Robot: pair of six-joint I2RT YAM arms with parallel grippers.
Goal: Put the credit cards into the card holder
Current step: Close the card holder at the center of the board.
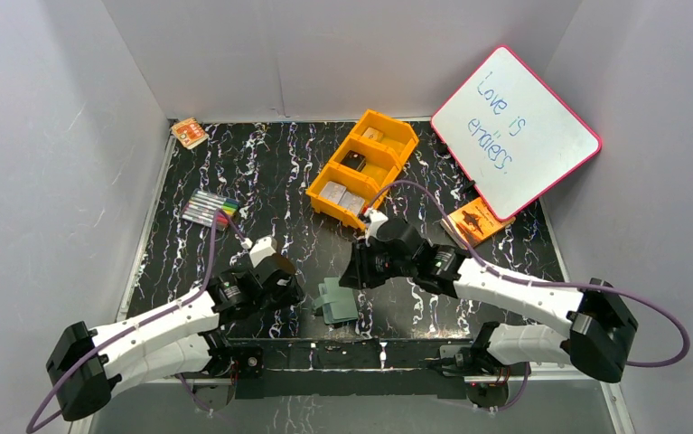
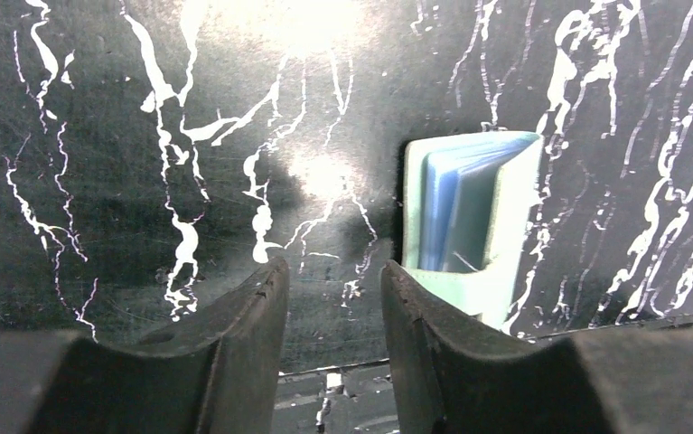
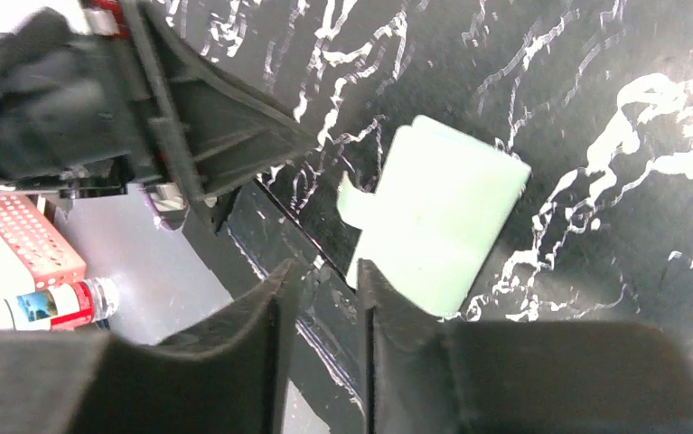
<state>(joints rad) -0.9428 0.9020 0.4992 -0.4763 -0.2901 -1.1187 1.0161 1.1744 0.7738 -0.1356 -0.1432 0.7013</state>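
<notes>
Dark fingers (image 2: pixel 234 334) of the left gripper (image 2: pixel 332 271) fill the bottom of the left wrist view. They stand apart with only bare black marbled table (image 1: pixel 234 163) showing between them. The card holder (image 2: pixel 471 217) lies just ahead of them and off to the right of the gap, its lower corner meeting the right-hand finger in the picture. It gapes slightly, so the pale blue pockets show edge-on and its long axis runs up the frame.

In the right wrist view, the right gripper (image 3: pixel 324 271) also has its jaws parted, more narrowly, and grips nothing. The holder again sits ahead and to the right of the gap, closed face up, with its tab poking towards the left of the frame.

From above, the holder rests at lower centre, between the two claws and near the table's front edge. The right claw looks a little nearer to it.

None of the credit cards (image 1: pixel 342 195) is in the holder yet. They lie in the compartments of the orange tray (image 1: pixel 329 205) at upper centre, well apart from the holder and closer to the right arm.

Neither gap is lined up on the holder. My judgement is that whichever claw takes it must first shift sideways, to the right in its own view.
</notes>
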